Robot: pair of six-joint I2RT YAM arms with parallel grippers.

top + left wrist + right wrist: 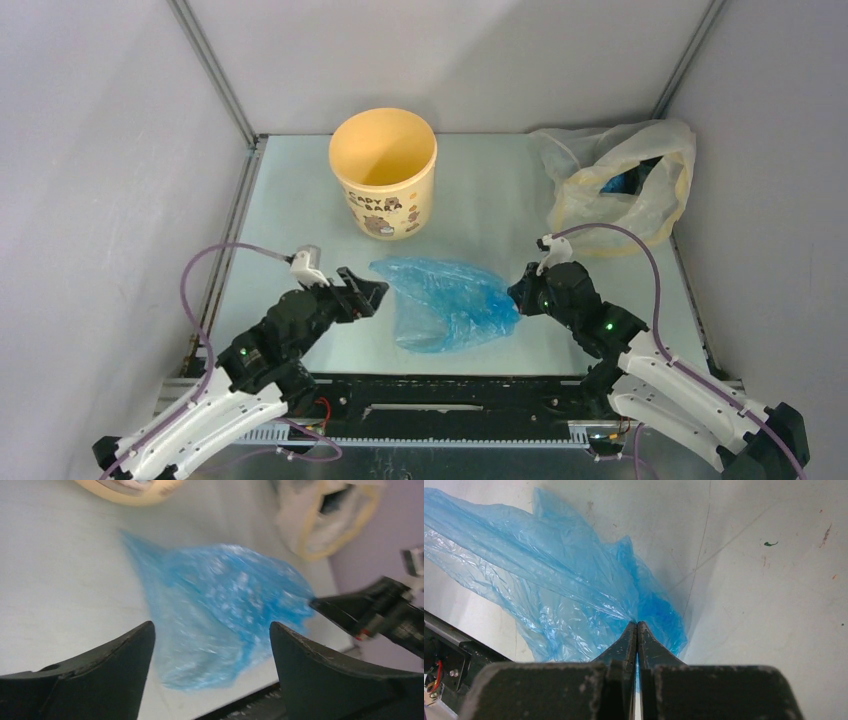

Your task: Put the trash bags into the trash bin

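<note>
The thin blue trash bag [448, 302] lies crumpled on the table between my two arms. It also shows in the left wrist view [225, 610] and the right wrist view [549, 585]. My right gripper [516, 294] is shut on the bag's right edge, with blue film pinched between its fingertips [637, 625]. My left gripper [374, 294] is open and empty at the bag's left edge, its fingers [125, 650] wide apart and facing the bag. The yellow-orange trash bin [384, 172] stands upright and open at the back, behind the bag.
A larger pale yellowish see-through bag [618, 180] with something blue inside sits at the back right. Grey walls close in the table on three sides. The black front rail [450, 390] runs along the near edge just below the bag.
</note>
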